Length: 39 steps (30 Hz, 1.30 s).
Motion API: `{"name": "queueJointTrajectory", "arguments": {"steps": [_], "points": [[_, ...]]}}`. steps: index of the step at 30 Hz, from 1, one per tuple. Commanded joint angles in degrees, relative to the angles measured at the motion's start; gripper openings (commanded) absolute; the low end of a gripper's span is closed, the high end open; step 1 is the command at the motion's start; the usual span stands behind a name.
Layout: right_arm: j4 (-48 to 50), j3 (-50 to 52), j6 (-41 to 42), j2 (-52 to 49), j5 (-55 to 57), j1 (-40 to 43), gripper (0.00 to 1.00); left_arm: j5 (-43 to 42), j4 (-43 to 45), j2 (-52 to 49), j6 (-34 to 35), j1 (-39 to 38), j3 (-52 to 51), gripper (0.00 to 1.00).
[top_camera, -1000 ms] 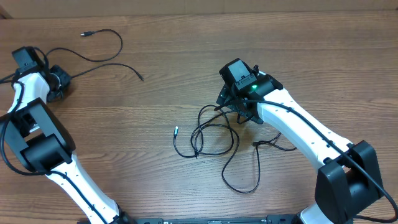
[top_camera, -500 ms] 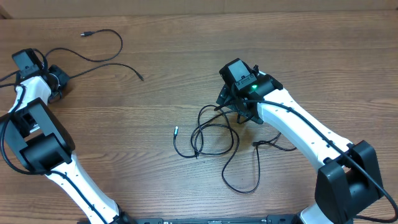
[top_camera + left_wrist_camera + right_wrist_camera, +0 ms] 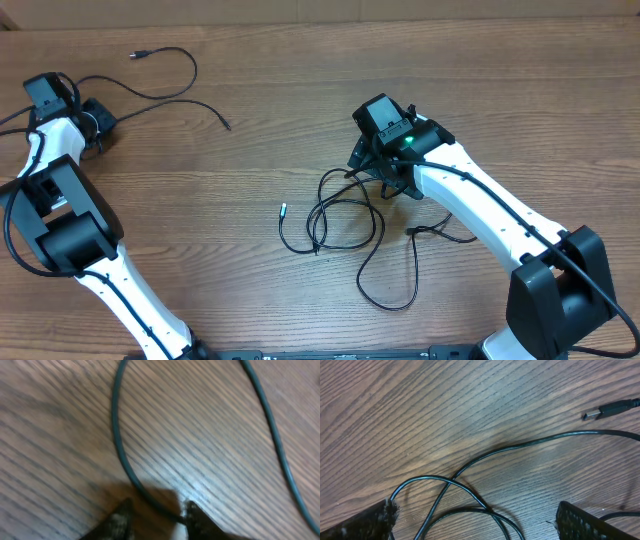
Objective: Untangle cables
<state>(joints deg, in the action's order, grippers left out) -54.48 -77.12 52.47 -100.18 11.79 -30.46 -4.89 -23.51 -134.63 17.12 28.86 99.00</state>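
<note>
- At the far left corner of the surface (image 3: 300,100), the left pincer (image 3: 157,520) is partly open around a loose cable (image 3: 115,425).
- The right pincer (image 3: 477,522) is wide open over the tangled cables (image 3: 520,446).

Thin black cables (image 3: 317,248), loosely tangled mid-table

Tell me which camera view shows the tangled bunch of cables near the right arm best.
Overhead. It takes in most of the tangled bunch. The right wrist view shows only a few crossing loops close up. The left wrist view shows none of it, only a separate cord on the wood.
</note>
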Motion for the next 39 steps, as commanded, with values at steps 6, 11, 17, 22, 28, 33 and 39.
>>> {"name": "queueJointTrajectory", "arguments": {"steps": [6,11,17,22,28,33,39], "points": [[0.22,-0.02,-0.07,1.18,0.09,-0.04,1.00,-15.06,-27.47,-0.63,0.20,0.85,8.55,1.00],[1.11,-0.02,0.39,1.18,-1.29,-0.04,1.00,-30.05,-35.69,6.29,-0.04,0.31,12.17,1.00],[2.75,-0.09,0.31,1.18,-3.32,0.13,1.00,-33.68,-50.12,15.37,-5.40,-5.68,12.15,1.00],[-2.16,-1.07,-0.33,1.51,-3.26,2.05,1.00,-31.56,-57.88,20.17,-13.38,-16.04,12.15,1.00],[-16.33,-6.19,-0.48,5.07,1.01,11.10,1.00,-30.34,-59.74,22.23,-13.33,-30.03,12.11,1.00],[-22.29,-6.75,-0.46,7.93,2.73,23.15,1.00,-20.33,-58.05,22.12,-11.13,-42.86,8.17,1.00],[-23.47,-6.51,-0.46,7.74,-3.21,31.32,1.00,-9.90,-50.62,21.81,-3.48,-53.94,0.81,1.00]]}}
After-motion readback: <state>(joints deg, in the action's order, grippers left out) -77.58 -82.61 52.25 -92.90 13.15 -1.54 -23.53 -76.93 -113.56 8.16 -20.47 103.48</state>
